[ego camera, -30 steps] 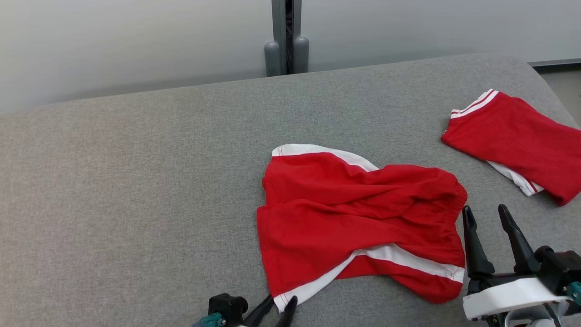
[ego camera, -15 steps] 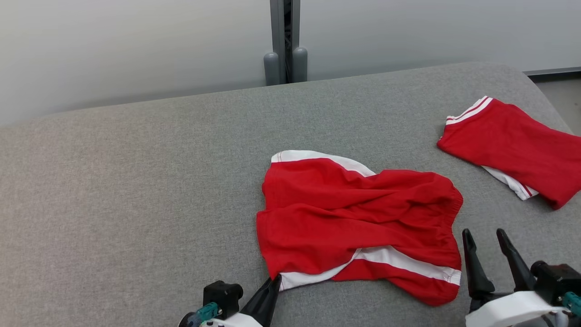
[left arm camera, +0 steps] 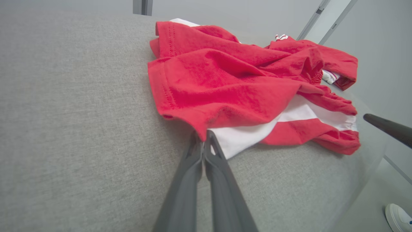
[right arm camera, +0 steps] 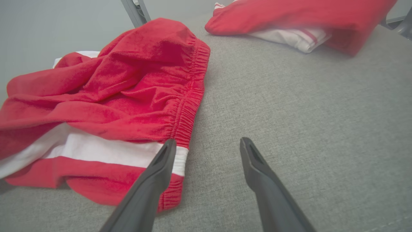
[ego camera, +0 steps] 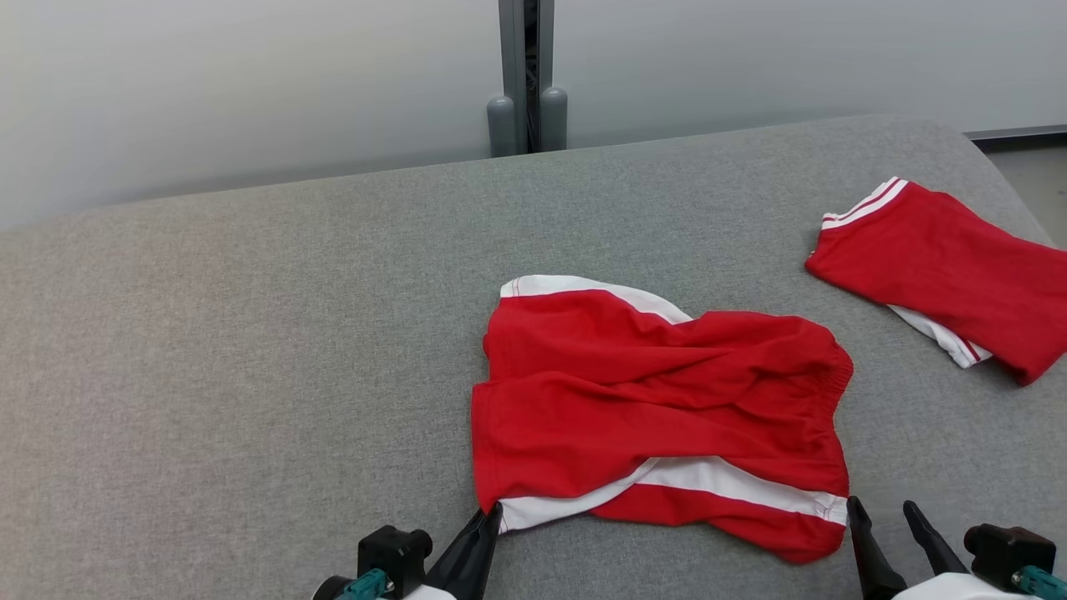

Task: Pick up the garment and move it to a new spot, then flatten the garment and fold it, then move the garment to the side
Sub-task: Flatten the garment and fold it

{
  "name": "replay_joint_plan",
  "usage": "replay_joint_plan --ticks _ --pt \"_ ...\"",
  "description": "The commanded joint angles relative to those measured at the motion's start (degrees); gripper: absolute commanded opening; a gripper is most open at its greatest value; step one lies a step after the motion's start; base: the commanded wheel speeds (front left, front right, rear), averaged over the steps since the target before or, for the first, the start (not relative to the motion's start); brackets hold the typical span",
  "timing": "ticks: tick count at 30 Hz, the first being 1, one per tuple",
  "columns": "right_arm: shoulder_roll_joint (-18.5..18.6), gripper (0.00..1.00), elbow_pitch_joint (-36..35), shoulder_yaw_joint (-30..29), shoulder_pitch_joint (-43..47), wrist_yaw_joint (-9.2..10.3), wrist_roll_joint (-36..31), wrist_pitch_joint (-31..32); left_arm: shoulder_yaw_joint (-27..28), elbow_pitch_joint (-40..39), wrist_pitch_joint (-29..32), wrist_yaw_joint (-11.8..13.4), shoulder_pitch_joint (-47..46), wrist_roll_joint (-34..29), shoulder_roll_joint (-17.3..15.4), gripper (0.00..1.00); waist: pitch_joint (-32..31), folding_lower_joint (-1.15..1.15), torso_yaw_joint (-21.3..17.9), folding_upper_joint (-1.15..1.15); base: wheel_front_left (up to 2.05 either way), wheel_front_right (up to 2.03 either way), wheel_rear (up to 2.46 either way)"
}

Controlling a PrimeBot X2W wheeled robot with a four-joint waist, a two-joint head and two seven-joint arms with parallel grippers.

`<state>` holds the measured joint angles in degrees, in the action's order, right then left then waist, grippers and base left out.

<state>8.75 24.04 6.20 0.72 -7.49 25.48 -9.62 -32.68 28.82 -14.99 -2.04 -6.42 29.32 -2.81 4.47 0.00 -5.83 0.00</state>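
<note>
The garment is a pair of red shorts with white side stripes, lying crumpled on the grey padded table. My left gripper is shut on its near left hem corner; the left wrist view shows the closed tips pinching the fabric where red meets white. My right gripper stands open just off the near right waistband corner. In the right wrist view its left finger overlaps the elastic waistband, with bare table between the fingers.
A second red and white garment lies folded at the table's far right. A grey post stands behind the table against the pale wall. A white shoe shows on the floor past the table's edge.
My left gripper closed on the hem corner, and the corner has pulled in slightly. My right gripper lowered toward the table beside the near right waistband corner, still open. The head camera tilted a little.
</note>
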Motion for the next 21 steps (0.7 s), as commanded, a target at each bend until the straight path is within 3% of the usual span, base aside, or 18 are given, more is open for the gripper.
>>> replay_joint_plan --ticks 1,19,20,21 --pt "0.33 1.00 1.29 0.84 -1.15 -0.03 1.12 -0.75 0.51 -0.07 -0.21 -0.39 0.12 -0.69 -0.28 0.00 0.30 0.00 0.26 0.00 0.00 0.00 0.00" --pt "2.56 1.00 7.72 10.60 -5.87 -0.03 9.58 -3.20 1.39 -0.04 -0.21 -1.02 0.04 -1.67 -0.26 0.00 1.35 0.00 0.95 0.00 0.00 0.00 0.00" --pt "2.68 0.93 7.74 11.22 -6.11 -0.03 10.12 -3.18 1.43 -0.11 -0.21 -0.99 -0.01 -1.72 -0.26 0.00 1.42 0.00 0.94 0.00 0.00 0.00 0.00" --pt "2.88 0.60 7.80 11.78 -6.31 -0.03 10.59 -3.23 1.42 -0.11 -0.21 -0.98 -0.07 -1.76 -0.26 0.00 1.47 0.00 0.95 0.00 0.00 0.00 0.00"
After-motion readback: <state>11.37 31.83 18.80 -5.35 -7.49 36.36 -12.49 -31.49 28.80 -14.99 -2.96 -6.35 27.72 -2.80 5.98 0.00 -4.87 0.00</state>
